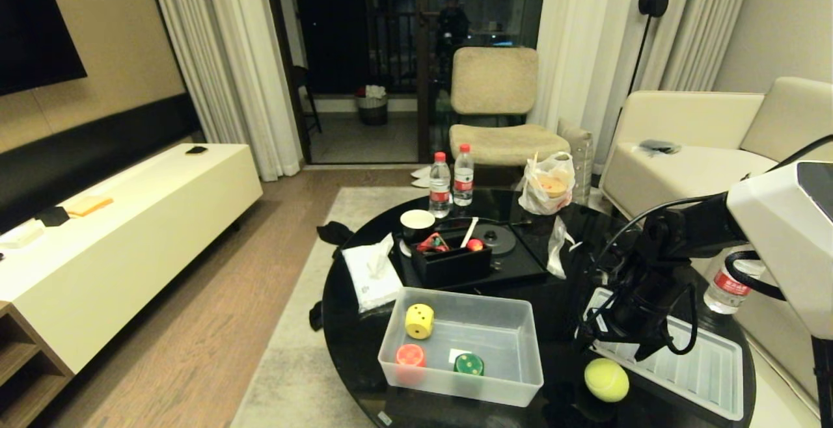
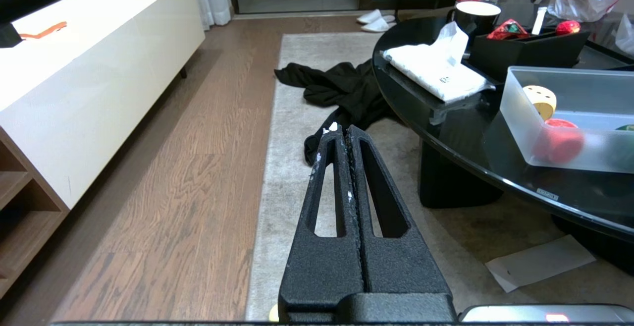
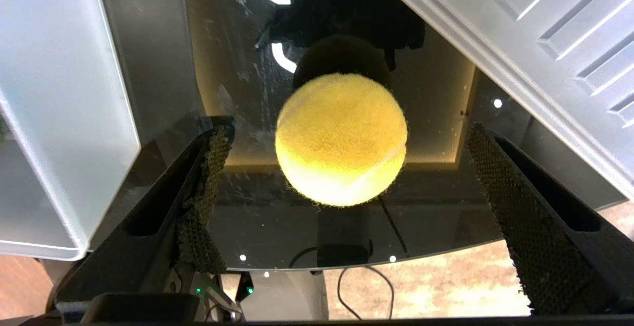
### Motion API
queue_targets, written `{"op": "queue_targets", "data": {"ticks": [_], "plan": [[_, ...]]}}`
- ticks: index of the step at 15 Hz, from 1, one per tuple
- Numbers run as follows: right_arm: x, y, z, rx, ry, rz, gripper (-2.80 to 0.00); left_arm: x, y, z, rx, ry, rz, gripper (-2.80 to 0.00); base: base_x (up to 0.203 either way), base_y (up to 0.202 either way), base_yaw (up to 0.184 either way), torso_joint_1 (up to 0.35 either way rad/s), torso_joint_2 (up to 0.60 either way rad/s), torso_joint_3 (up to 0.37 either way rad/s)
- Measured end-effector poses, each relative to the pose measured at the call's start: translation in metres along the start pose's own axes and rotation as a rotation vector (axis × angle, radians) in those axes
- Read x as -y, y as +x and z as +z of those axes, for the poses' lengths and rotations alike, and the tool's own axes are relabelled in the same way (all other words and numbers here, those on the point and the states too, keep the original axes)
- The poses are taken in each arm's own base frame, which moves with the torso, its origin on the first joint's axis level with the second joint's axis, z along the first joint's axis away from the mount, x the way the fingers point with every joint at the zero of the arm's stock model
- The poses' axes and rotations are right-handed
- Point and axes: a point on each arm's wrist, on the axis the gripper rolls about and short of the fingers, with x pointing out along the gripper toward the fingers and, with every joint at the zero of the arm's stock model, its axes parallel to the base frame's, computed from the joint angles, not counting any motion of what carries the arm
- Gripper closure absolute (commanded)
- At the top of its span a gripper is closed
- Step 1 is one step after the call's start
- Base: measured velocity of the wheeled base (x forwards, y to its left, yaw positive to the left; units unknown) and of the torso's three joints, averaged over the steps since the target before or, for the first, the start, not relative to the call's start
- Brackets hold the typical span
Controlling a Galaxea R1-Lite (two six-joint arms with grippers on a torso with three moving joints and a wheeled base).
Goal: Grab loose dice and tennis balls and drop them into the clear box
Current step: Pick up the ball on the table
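Note:
One fuzzy yellow-green tennis ball (image 1: 606, 380) rests on the black glass table near its front edge, between the clear box (image 1: 530, 350) and that box's ribbed lid (image 1: 706, 366). My right gripper (image 1: 641, 348) hangs just above and behind the ball. In the right wrist view it (image 3: 347, 133) is open wide, the ball (image 3: 342, 137) sits centred between its fingers and neither pad touches it. The box holds yellow, red and green spotted cubes. Loose dice are out of view. My left gripper (image 2: 342, 130) is shut and empty, parked over the rug left of the table.
Behind the box stand a black organiser (image 1: 449, 262), a tissue pack (image 1: 371, 278), a mug (image 1: 416, 223), two water bottles (image 1: 440, 184) and a plastic bag (image 1: 550, 184). Another bottle (image 1: 729, 288) stands right of the lid. A black cloth (image 2: 342, 85) lies on the rug.

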Motion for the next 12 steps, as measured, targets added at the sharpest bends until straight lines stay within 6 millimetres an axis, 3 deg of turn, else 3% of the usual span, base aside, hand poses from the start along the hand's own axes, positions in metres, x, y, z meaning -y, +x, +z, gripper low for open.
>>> {"op": "queue_targets", "data": {"ticks": [12], "plan": [[-0.008, 0.021, -0.004, -0.032, -0.024, -0.036, -2.8, 0.0, 0.0, 0.0, 0.001, 0.0, 0.0, 0.0, 0.0, 0.0, 0.0, 0.0, 0.0, 0.0]]}}
